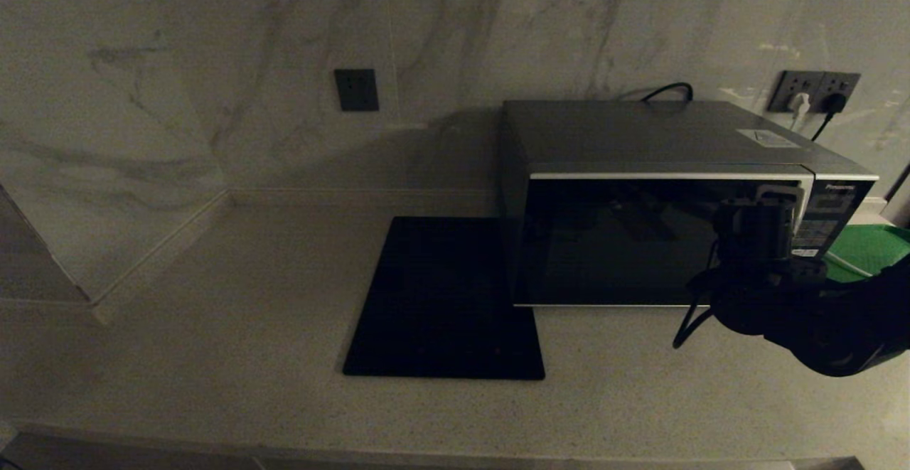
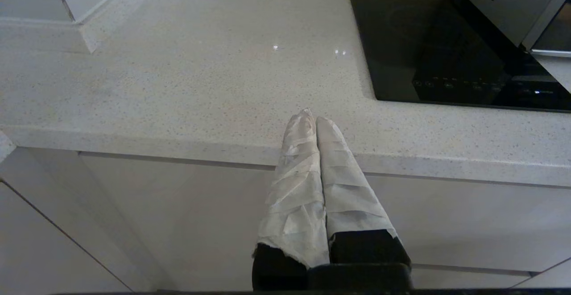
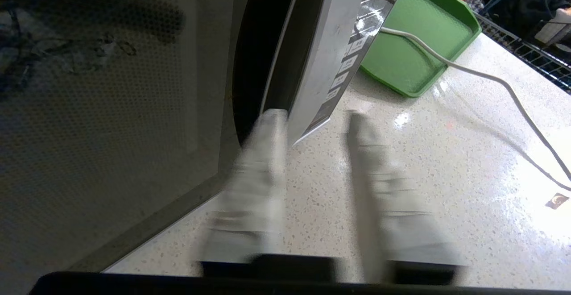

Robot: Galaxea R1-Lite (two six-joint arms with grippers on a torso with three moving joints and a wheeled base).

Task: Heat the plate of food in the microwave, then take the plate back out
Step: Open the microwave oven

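The microwave (image 1: 668, 203) is seen standing on the desk (image 1: 213, 356), against the wall, with a flat black cooktop (image 1: 444, 299) just beside it and a green tray (image 3: 415, 49) on its other side. The plate of food is not seen in any view. It may be inside the microwave, behind the dark glass, but that cannot be told.

The right gripper (image 3: 312, 121) is held at the edge of the door (image 3: 111, 107), near the button panel (image 3: 348, 58). Its jaws are parted, and nothing is held between them. One jaw is placed at the door's edge, where a dark gap shows; the other is out over the desk. The door is still shut.

The left gripper (image 2: 311, 118) is parked low in front of the desk's edge, with its jaws pressed together and nothing held.

Some things could go wrong from here. If the door is pulled with only one jaw hooked, the jaw could slip off and the door could be left half open. If it is pulled too hard, the whole microwave could be dragged along the desk. A white cable (image 3: 482, 78) lies on the desk near the tray, and it could be caught by the arm. The buttons could also be bumped by mistake.
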